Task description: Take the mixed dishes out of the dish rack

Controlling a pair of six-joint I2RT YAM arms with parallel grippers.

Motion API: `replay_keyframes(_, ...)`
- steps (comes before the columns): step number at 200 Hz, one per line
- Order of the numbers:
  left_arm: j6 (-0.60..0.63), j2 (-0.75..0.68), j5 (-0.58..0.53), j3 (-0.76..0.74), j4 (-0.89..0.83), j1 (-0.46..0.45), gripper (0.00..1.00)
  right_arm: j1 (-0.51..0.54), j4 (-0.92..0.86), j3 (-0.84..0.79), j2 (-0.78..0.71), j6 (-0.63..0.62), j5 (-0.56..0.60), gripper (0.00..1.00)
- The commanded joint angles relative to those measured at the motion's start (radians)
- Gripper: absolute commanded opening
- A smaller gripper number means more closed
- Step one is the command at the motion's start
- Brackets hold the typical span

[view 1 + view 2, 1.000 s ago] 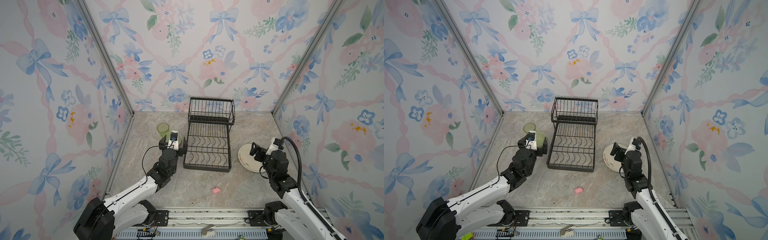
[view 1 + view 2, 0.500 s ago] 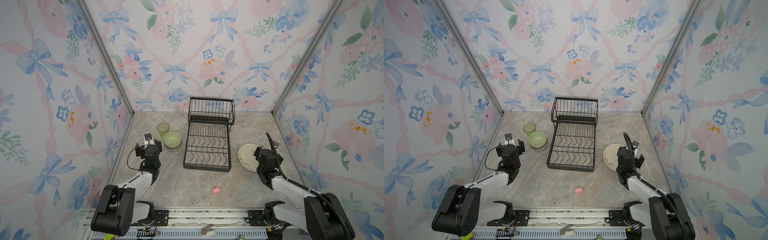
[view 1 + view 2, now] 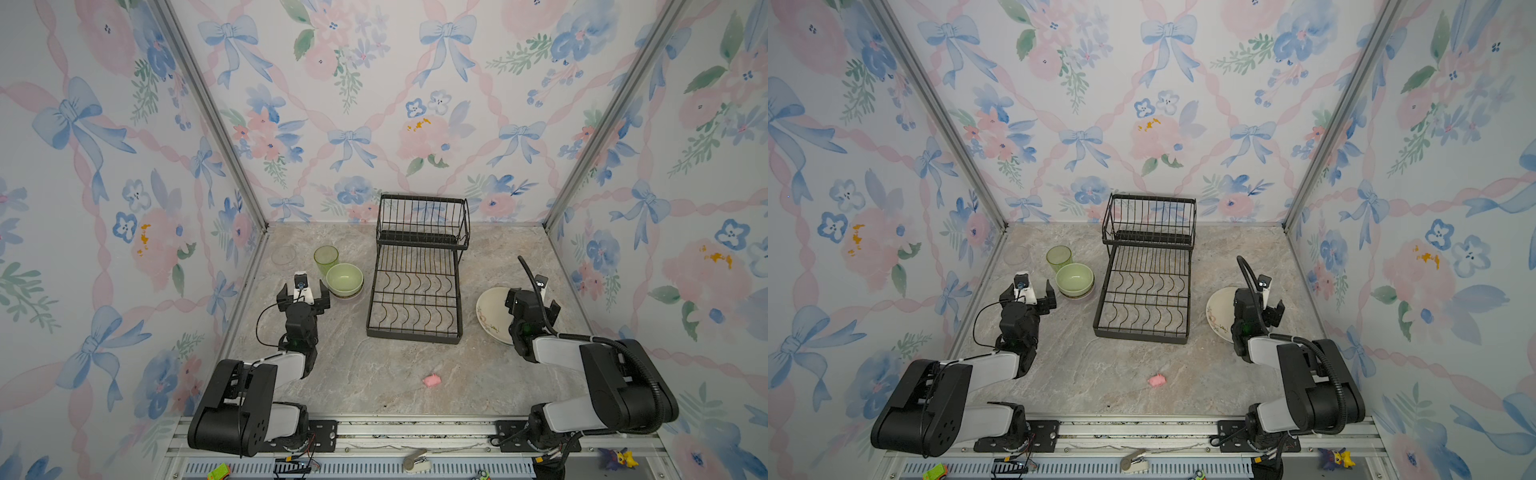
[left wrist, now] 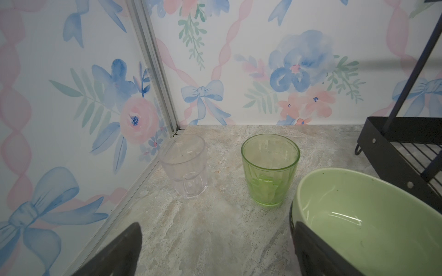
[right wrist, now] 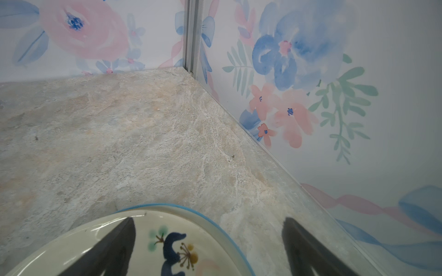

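The black wire dish rack stands in the middle with nothing on either tier. To its left stand a pale green bowl, a green tumbler and a clear glass. My left gripper is open just left of the bowl, holding nothing. A cream plate with dark drawings lies right of the rack, a blue rim showing under it. Over the plate's right edge my right gripper hovers open and empty.
A small pink lump lies on the stone-patterned table in front of the rack. Flowered walls close in the left, back and right sides. Both arms are folded near the front rail.
Both arms have folded and lowered their grippers. The left gripper left the bowl beside the tumbler, and the right gripper stayed over the plate. Both stayed open.
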Motion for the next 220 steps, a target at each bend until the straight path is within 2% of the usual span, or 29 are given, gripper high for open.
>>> replay_keyframes(1, -0.016, -0.026, 0.062, -0.035, 0.038, 0.006, 0.98, -0.004, 0.012, 0.036, 0.009, -0.042, -0.082, 0.97)
replay_keyframes(38, -0.024, 0.051, 0.052, -0.031, 0.060, 0.009, 0.98, 0.018, 0.104, 0.005, 0.027, -0.122, -0.214, 0.97)
replay_keyframes(61, -0.018, 0.120, 0.078, 0.007, 0.050, 0.015, 0.98, 0.000, 0.053, 0.033, 0.035, -0.107, -0.247, 0.97)
replay_keyframes(109, -0.029, 0.154, 0.097, 0.014, 0.057, 0.027, 0.98, -0.002, 0.094, 0.010, 0.032, -0.112, -0.267, 0.97)
replay_keyframes(137, -0.035, 0.212, 0.129, 0.030, 0.071, 0.042, 0.98, -0.056, 0.102, 0.003, 0.041, -0.095, -0.421, 0.97)
replay_keyframes(153, -0.051, 0.217, 0.159, 0.020, 0.085, 0.060, 0.98, -0.075, 0.181, -0.026, 0.070, -0.092, -0.474, 0.97)
replay_keyframes(181, -0.041, 0.259, 0.199, -0.019, 0.201, 0.072, 0.98, -0.074, 0.207, -0.035, 0.081, -0.102, -0.495, 0.97)
replay_keyframes(199, -0.035, 0.251, 0.215, -0.032, 0.211, 0.069, 0.98, -0.071, 0.214, -0.038, 0.081, -0.105, -0.494, 0.97)
replay_keyframes(220, -0.056, 0.257, 0.144, -0.020, 0.198, 0.066, 0.98, -0.070, 0.216, -0.037, 0.082, -0.106, -0.491, 0.97)
